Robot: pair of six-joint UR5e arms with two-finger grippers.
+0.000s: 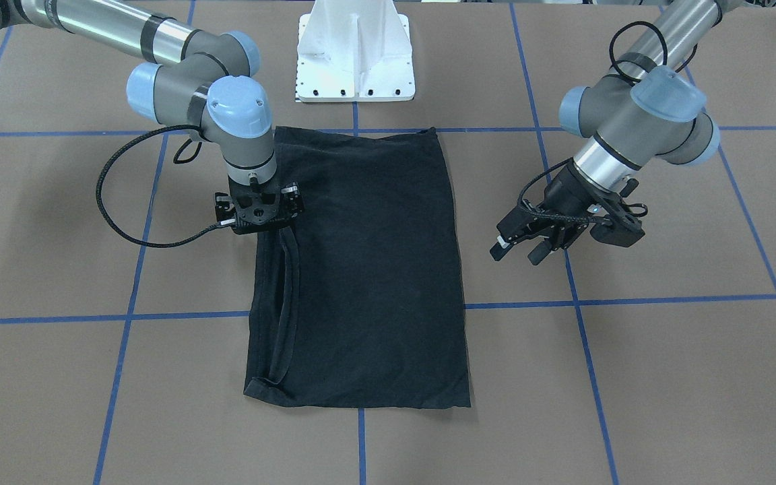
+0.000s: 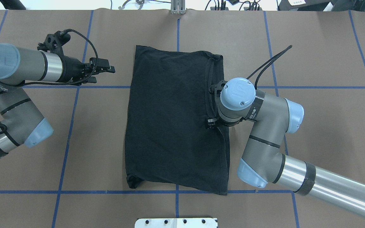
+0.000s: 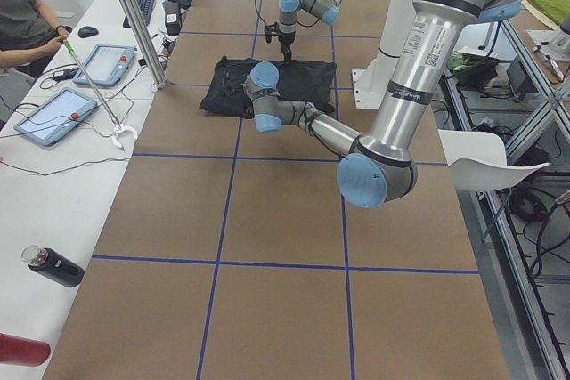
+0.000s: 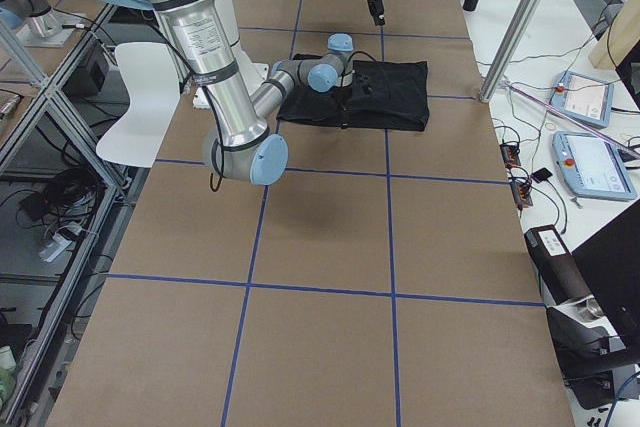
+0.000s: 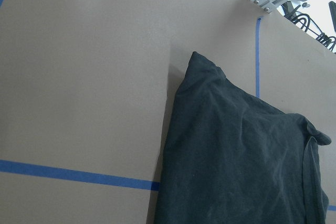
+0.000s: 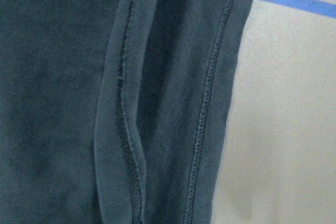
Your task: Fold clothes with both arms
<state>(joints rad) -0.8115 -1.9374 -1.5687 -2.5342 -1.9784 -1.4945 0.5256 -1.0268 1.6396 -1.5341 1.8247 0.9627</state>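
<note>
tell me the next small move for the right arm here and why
Probably move the right gripper sideways, outward to the shirt's side edge. It hangs pointing down just inside the T-shirt edge on its side, and its wrist view shows hemmed layers directly below. The left gripper is open over bare table, off the cloth.

1. We saw the T-shirt (image 1: pixel 368 269) as plain black all over, its hems stitched in matching black thread.
2. The table (image 1: pixel 664 377) was flat brown, crossed by a grid of blue tape lines (image 1: pixel 630 300).
3. The left arm (image 1: pixel 630 128) and right arm (image 1: pixel 226 81) were grey and silver metal, with pale blue joint caps and black bands.
4. The left gripper (image 1: pixel 516 254), the right gripper (image 1: pixel 263 219) and the braided cables (image 1: pixel 102 202) were black.
5. At the table's robot-side edge we noted a white pedestal base (image 1: pixel 354 60) with dark bolt heads.
</note>
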